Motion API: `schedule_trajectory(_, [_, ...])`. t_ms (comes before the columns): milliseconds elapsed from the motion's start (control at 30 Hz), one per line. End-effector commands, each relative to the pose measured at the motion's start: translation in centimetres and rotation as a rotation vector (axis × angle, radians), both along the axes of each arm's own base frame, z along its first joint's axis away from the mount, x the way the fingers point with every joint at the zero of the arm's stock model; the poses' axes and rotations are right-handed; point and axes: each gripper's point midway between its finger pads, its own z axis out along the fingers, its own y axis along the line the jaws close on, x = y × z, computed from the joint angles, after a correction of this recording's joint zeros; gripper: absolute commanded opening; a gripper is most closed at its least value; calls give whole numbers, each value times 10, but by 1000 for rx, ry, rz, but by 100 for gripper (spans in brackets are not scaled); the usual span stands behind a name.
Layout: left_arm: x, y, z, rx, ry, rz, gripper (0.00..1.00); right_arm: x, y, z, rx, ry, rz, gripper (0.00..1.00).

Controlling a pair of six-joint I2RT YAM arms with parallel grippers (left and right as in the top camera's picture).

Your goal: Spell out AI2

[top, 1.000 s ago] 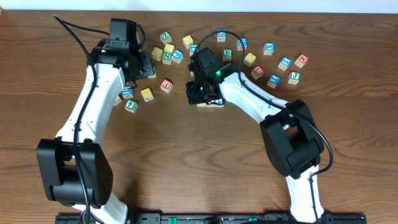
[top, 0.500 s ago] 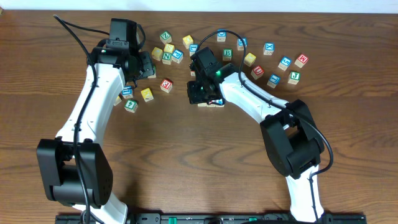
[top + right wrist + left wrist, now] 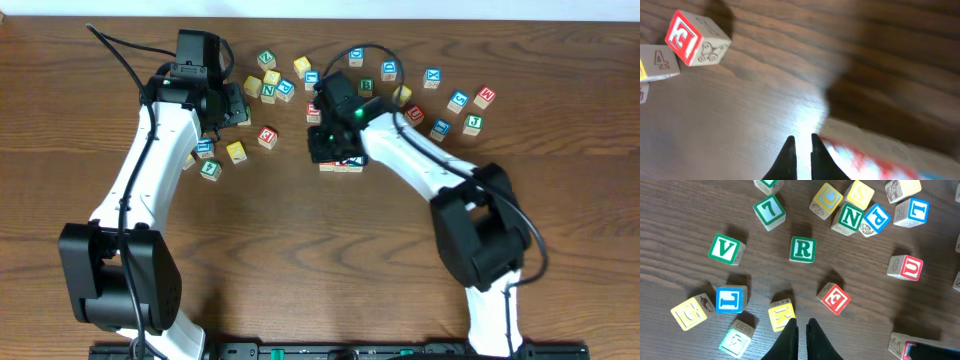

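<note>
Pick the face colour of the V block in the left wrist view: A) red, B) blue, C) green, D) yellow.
C: the V block shows a white V on a green face, lying left of the green R block.

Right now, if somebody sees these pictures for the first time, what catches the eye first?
The colourful letter blocks scattered along the far side of the wooden table catch it first. Then come the white left arm and right arm reaching into them, the right fingers at a short row of blocks near the middle.
</note>
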Motion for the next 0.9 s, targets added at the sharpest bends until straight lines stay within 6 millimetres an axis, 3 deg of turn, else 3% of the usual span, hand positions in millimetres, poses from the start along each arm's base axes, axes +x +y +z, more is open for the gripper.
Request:
schedule_trajectory(0, [-4, 2, -7, 9, 26, 8, 8, 13, -28, 56, -33, -106, -67, 6])
schedule_trajectory(167, [-4, 2, -7, 9, 26, 9, 8, 7, -54, 64, -73, -70, -106, 7])
schedule_trajectory(367, [-4, 2, -7, 9, 26, 9, 8, -7, -99, 39, -229, 15, -254, 5])
schedule_trajectory(700, [-4, 2, -7, 9, 26, 9, 8, -16, -104, -8, -219, 20, -275, 5])
schedule_trajectory(867, [-4, 2, -7, 9, 26, 9, 8, -16, -106, -12, -227, 15, -280, 4])
